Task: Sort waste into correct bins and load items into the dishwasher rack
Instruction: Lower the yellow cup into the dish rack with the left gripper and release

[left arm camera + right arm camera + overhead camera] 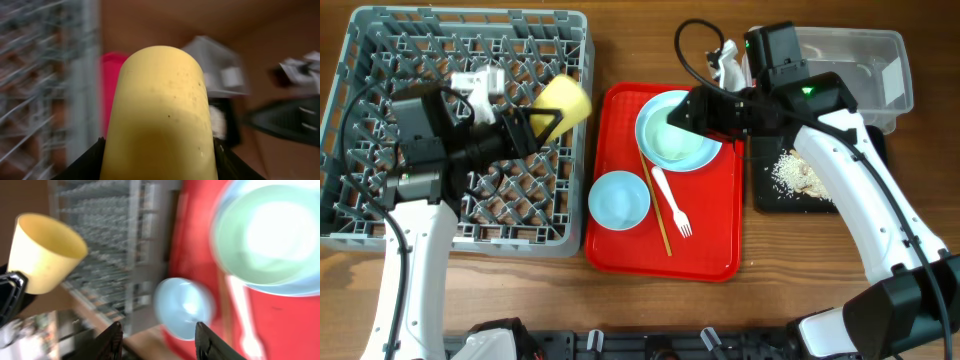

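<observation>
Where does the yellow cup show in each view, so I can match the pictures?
Overhead: the cup is upper centre, held by the left pincer over the right side of the rack.
Left wrist: the cup fills the centre, close up.
Right wrist: the cup is upper left.
Shared landmark: the rack, large at left overhead, blurred at left in the left wrist view, top centre in the right wrist view.
</observation>
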`<state>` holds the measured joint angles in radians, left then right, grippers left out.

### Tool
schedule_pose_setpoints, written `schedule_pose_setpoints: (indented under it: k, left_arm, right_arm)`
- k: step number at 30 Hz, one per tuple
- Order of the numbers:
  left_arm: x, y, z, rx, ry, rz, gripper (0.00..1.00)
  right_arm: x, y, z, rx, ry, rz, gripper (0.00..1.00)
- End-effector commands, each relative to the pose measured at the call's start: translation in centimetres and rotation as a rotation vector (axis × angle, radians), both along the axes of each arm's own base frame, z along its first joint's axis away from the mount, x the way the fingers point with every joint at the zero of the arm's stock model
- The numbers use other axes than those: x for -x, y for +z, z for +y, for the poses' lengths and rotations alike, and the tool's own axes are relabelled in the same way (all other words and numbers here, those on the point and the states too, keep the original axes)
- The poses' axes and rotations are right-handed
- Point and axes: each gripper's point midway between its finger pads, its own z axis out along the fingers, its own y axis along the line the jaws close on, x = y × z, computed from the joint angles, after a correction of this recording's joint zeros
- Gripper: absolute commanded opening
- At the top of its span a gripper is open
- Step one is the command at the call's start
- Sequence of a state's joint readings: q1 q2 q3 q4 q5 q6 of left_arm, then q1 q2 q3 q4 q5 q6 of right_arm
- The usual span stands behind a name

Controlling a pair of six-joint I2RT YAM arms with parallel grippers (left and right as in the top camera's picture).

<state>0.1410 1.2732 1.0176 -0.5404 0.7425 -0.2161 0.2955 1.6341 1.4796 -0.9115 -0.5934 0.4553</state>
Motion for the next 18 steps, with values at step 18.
schedule_pose_setpoints:
  k: [18]
  left_arm:
    - [6.5,-2.6,12.5,-0.563,0.557,0.416,0.14]
  right_arm:
    - [0.5,-0.4,-9.0,0.37,-0.124,-0.054,0.49]
